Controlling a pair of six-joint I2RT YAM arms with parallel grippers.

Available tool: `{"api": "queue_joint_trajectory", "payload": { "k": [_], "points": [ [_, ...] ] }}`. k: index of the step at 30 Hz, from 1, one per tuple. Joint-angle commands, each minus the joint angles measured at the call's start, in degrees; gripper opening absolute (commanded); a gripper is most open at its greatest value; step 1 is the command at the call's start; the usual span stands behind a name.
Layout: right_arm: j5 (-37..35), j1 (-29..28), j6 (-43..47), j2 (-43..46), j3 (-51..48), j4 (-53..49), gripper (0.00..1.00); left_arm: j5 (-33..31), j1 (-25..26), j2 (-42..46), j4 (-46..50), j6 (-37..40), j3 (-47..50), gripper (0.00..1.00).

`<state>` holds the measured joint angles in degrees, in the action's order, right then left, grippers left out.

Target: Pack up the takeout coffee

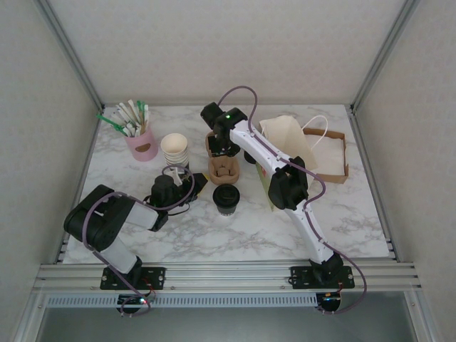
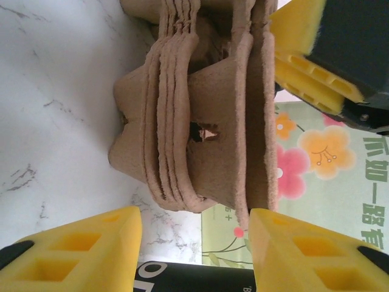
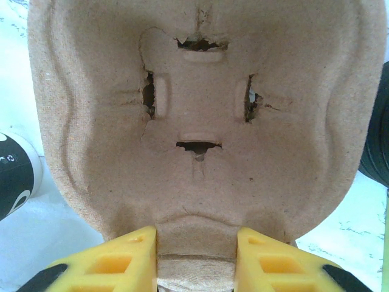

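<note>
While the small black paper cup with round black plastic lid [image 1: 226, 199] stands alone just beside the stack of brown moulded-pulp cup carriers [image 1: 223, 169], I judge that a carrier is being separated. The right gripper [image 3: 194, 237] pinches the top carrier's narrow middle bridge. The left gripper [image 2: 193, 216] is half open, facing the stack. Next, the left must pin the lower carriers.

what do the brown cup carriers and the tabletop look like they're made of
The cup carriers look like moulded paper pulp: matte brown, with a fibrous surface and ragged torn edges at the slits. The tabletop is white with grey veins, so either marble or a marble-print laminate; the pictures don't settle which.
</note>
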<state>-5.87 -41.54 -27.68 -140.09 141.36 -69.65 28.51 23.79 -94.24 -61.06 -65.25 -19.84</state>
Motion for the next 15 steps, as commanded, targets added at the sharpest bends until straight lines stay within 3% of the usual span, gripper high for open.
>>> {"api": "queue_joint_trajectory", "payload": {
  "k": [1,12,15],
  "points": [
    [1.02,0.05,0.77,1.58,-0.13,-0.62,0.32,1.8,-0.5,-1.44,-3.92,-1.06,-1.42,0.49],
    [1.41,0.14,1.03,1.62,-0.08,-0.7,0.32,1.43,-0.5,-0.34,-4.8,-1.07,-0.44,0.52],
    [1.52,0.24,1.05,1.66,-0.03,-0.75,0.32,0.35,-0.5,1.36,-3.69,-0.21,-0.03,0.57]
  ]
}}
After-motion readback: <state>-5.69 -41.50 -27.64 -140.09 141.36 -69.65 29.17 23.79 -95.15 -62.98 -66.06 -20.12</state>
